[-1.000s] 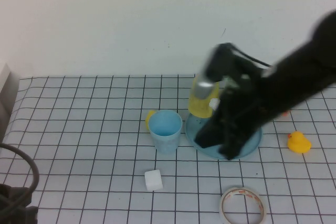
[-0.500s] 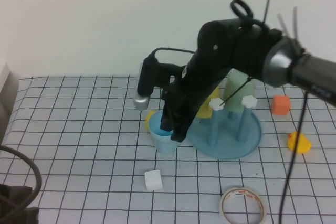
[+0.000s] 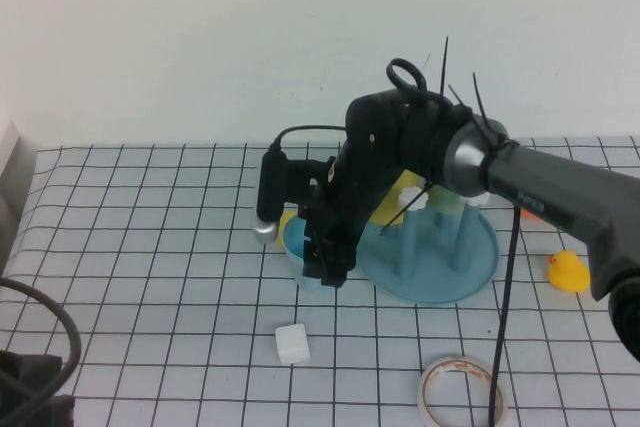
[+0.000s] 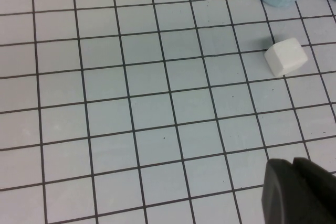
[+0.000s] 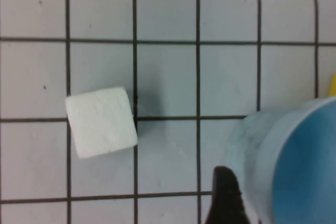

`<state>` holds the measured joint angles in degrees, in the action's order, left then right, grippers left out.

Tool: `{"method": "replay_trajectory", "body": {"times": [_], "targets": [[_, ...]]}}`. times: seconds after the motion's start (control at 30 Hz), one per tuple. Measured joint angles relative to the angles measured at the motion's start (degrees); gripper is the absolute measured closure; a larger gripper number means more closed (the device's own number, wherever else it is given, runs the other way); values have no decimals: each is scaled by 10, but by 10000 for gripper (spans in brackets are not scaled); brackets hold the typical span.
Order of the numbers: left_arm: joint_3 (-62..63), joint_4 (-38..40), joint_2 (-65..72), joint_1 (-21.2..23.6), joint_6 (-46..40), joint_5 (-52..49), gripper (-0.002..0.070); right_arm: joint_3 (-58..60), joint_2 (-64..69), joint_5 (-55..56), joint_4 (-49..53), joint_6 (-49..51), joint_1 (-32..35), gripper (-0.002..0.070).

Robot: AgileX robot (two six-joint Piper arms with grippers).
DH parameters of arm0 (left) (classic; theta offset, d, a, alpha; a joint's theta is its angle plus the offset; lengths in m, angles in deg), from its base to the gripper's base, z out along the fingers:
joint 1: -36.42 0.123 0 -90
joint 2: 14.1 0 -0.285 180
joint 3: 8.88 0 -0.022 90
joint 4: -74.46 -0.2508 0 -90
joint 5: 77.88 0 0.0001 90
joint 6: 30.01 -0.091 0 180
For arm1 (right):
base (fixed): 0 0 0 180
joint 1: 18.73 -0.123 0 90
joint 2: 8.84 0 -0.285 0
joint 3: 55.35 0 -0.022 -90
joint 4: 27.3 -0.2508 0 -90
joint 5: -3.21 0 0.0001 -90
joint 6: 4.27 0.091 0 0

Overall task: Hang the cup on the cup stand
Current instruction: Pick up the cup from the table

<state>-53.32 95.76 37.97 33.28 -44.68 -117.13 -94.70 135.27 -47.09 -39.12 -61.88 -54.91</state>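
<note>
Light blue cup (image 3: 300, 242) upright; right gripper (image 3: 328, 265) jaws apart over it; left gripper (image 4: 299, 192) closed.

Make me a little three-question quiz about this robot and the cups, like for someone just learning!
1. True or false: the light blue cup already hangs on the cup stand.
2. Which gripper is down at the light blue cup? A) left gripper B) right gripper
3. Fill in: the small white block lies on the ____ tablecloth.

Key
1. False: it stands upright on the tablecloth beside the stand.
2. B. The left gripper, shut, waits over the cloth near the table's front left corner.
3. Checked (black grid lines).
</note>
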Motion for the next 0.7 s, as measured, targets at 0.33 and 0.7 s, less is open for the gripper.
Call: {"method": "replay_trajectory", "body": {"times": [0.33,0.7], "targets": [[0,25,0,0,-34,5,676,-1,19,2,2,0,-1,369],[-1,94,-148,0,-127,1,676,-2,28,-1,11,0,-1,654]]}}
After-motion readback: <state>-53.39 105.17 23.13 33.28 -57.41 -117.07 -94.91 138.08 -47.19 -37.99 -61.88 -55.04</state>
